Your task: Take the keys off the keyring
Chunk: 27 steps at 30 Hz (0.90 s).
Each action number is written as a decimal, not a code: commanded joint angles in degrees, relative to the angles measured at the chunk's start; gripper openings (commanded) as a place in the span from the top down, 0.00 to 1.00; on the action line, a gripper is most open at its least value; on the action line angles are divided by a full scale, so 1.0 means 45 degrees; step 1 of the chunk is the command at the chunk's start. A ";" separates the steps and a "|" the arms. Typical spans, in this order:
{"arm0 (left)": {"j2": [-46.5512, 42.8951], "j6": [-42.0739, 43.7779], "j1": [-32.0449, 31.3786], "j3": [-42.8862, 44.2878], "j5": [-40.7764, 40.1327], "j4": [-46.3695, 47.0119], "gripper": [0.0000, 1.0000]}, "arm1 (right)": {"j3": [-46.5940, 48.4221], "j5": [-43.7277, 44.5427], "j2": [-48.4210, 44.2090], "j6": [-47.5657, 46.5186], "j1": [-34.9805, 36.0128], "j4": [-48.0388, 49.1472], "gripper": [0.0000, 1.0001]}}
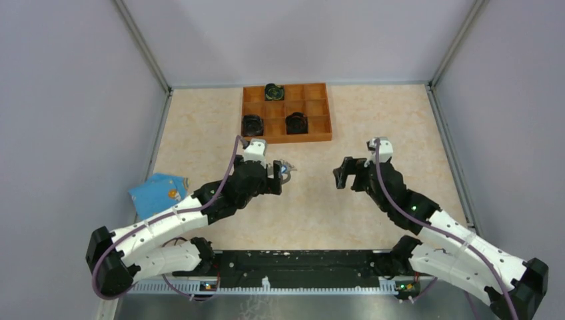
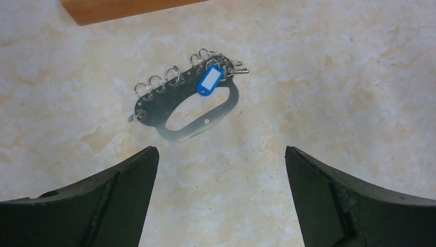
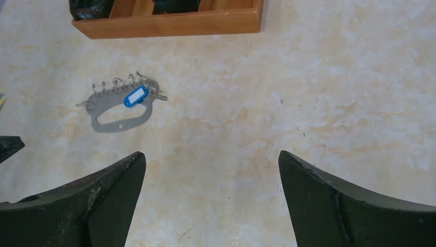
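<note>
Left pincer: the left gripper [image 2: 220, 154] is spread wide and holds nothing. Its fingers fill the bottom corners of its wrist view, with the loop just beyond the gap.
Right pincer: the right gripper [image 3: 211, 154] is also spread and empty. It is well apart from the loop, which shows small in the upper left of its view.
Surface: the marbled table [image 2: 334, 108], bare between both pincers and the loop.
Keyring: the keyring [image 2: 157, 109] lies flat at upper centre of the left wrist view, tilted so its right end is farther up. It is a grey oval plate with a long cut-out, and small split rings [image 2: 174, 77] line its far edge.
Keys: the keys [image 2: 210, 81], a blue tag with a white label and a tiny silver blade poking right, hang on the rings at the loop's upper right end.
Step in hand: probably the first approach, as nothing is gripped yet.
Doing it well: one pincer should pin or pinch the plain lower rim of the plate, away from the rings. The other should take the blue tag, the easiest part to grip, and work it along its ring without tugging.
Risk: the thin plate on a smooth top may slide or be hard to lift.
Beyond: the wooden tray [image 2: 103, 10] at the top left edge, near but not touching the loop.
</note>
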 commanded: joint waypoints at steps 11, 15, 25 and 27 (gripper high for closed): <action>-0.0524 -0.1339 0.0899 -0.0558 0.0546 0.0123 0.01 | 0.1216 -0.1569 0.3646 -0.1096 0.0036 0.2666 0.01; -0.0905 -0.1635 0.2792 -0.1348 0.2738 0.0425 0.01 | 0.2127 -0.2810 0.5903 -0.1601 -0.0350 0.4600 0.01; -0.0973 -0.2367 0.4701 -0.3070 0.4914 0.1506 0.01 | 0.6500 -0.5122 1.2516 -0.2857 -0.1068 0.6062 0.07; -0.1041 -0.2549 0.4745 -0.3305 0.4964 0.1607 0.02 | 0.7274 -0.5702 1.3462 -0.2858 -0.1062 0.5946 0.10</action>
